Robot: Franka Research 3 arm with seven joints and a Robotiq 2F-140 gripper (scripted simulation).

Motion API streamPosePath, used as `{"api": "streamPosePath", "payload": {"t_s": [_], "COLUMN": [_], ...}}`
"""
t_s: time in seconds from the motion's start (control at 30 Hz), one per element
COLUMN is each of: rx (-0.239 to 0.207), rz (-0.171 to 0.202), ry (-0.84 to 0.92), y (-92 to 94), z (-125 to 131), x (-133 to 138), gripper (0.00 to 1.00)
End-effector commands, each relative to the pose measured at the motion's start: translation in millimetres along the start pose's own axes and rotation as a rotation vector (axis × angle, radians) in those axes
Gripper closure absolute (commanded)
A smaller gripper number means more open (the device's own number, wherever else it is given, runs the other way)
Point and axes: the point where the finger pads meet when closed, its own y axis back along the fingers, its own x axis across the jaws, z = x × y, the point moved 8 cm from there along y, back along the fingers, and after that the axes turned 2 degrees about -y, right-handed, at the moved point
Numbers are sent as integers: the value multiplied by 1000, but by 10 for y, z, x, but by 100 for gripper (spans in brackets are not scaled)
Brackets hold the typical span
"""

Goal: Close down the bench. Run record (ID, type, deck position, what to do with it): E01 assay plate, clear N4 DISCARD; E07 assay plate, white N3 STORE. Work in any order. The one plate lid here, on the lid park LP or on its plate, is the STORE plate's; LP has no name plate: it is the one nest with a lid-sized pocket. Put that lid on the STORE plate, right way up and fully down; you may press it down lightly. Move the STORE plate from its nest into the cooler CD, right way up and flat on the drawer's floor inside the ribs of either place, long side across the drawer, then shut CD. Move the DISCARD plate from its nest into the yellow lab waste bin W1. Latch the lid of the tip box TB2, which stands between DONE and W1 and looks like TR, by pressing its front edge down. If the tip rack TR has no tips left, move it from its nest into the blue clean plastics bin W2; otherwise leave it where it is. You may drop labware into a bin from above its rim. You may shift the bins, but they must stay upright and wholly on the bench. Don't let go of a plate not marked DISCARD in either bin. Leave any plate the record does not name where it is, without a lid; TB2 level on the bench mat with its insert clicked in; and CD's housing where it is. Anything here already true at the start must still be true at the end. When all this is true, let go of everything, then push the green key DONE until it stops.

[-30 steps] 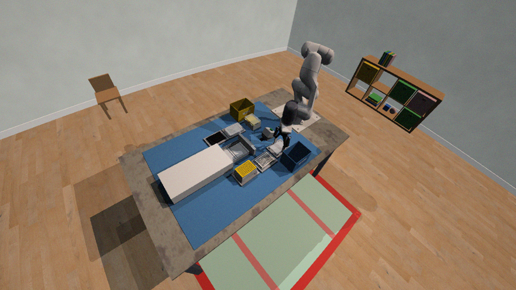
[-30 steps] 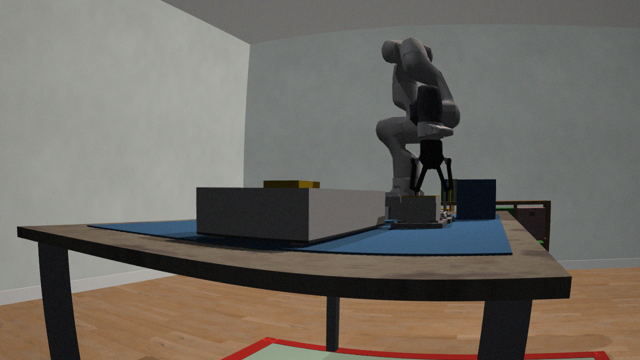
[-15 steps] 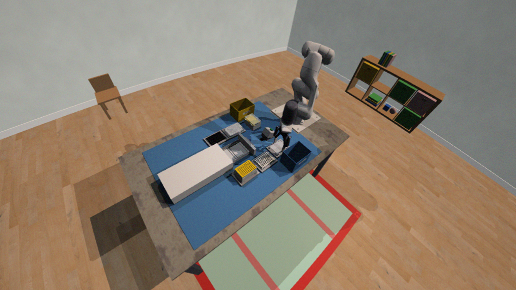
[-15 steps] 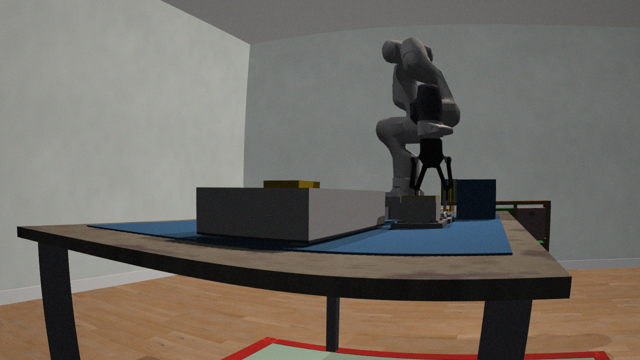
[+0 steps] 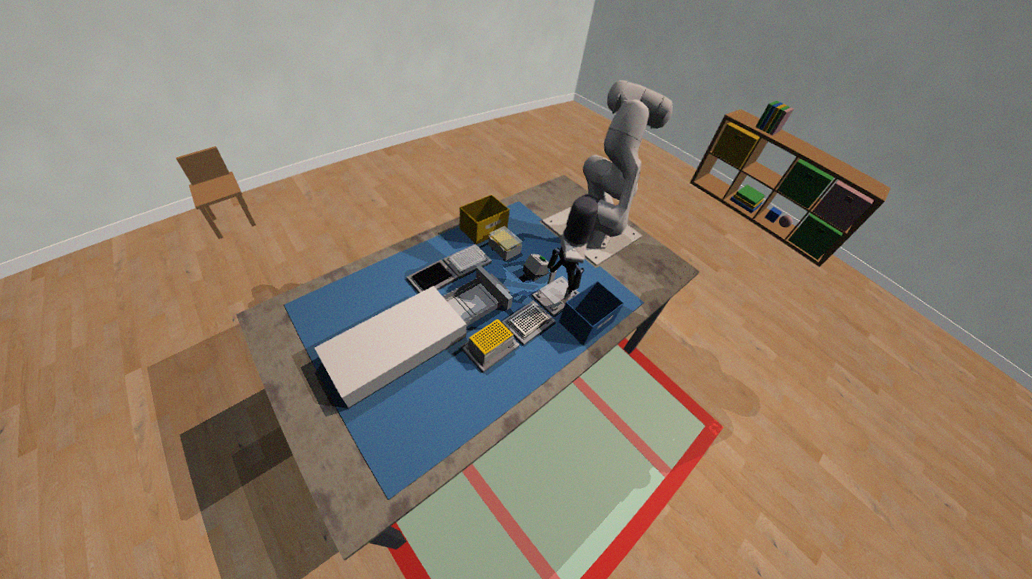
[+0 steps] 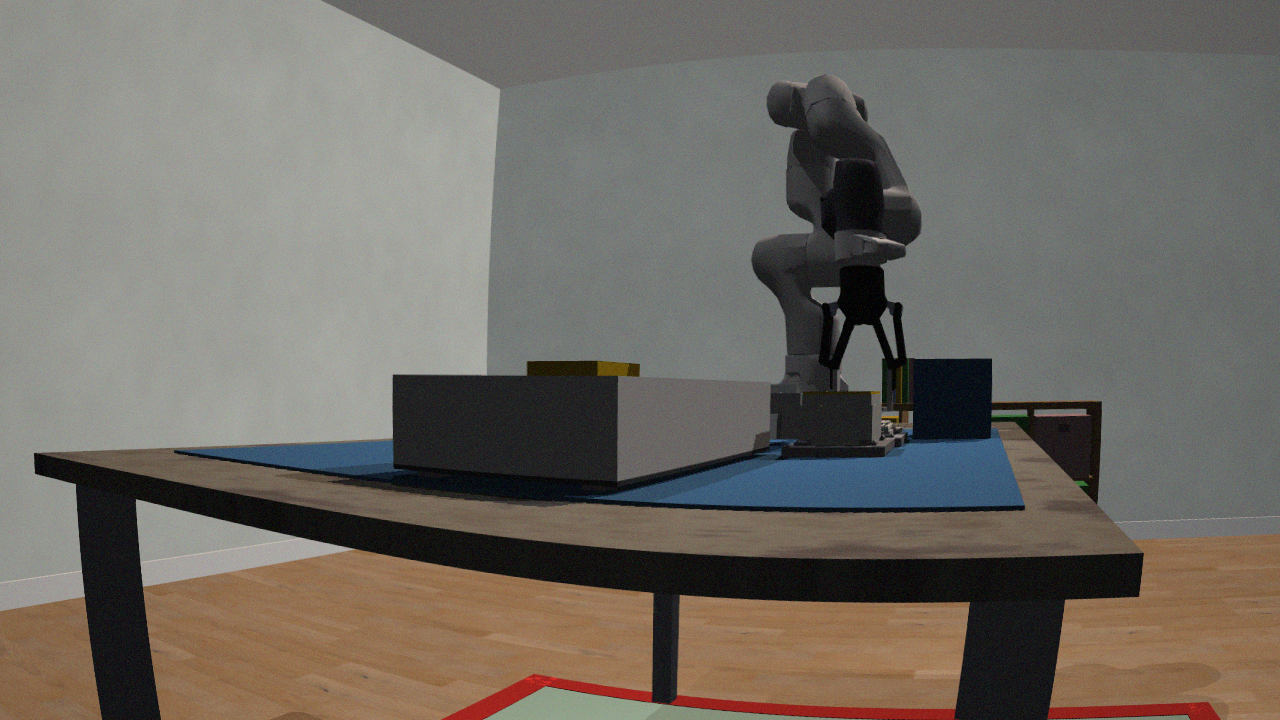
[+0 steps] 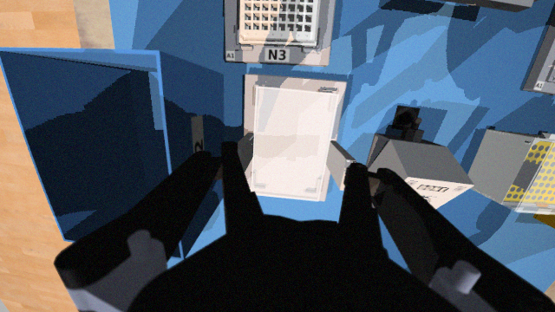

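Observation:
My gripper (image 7: 290,147) (image 5: 561,283) (image 6: 861,368) is shut on the white plate lid (image 7: 295,134) (image 5: 553,295), one finger on each long side. It holds the lid level, just over the lid park nest (image 7: 248,100). The white assay plate (image 7: 277,19) (image 5: 529,319) sits uncovered in nest N3 (image 7: 277,55), right beyond the lid park. The clear plate (image 5: 466,258) lies in its nest further along the mat. The cooler CD (image 5: 390,342) (image 6: 572,425) has its drawer (image 5: 471,299) pulled out.
The blue bin W2 (image 7: 87,143) (image 5: 591,311) (image 6: 950,398) stands close beside the gripper. The DONE key housing (image 7: 416,160) (image 5: 536,266) and tip box TB2 (image 7: 520,178) (image 5: 505,242) stand on the other side, the yellow bin W1 (image 5: 483,217) beyond. The tip rack TR (image 5: 490,339) holds yellow tips.

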Motion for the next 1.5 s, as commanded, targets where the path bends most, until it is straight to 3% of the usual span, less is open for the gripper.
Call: {"api": "streamPosePath", "payload": {"t_s": [0.0,1.47], "rx": [-9,-9], "rz": [1,1], "ry": [12,12], "y": [37,557], "z": [14,9], "x": [-2,-2], "gripper": [100,100]}}
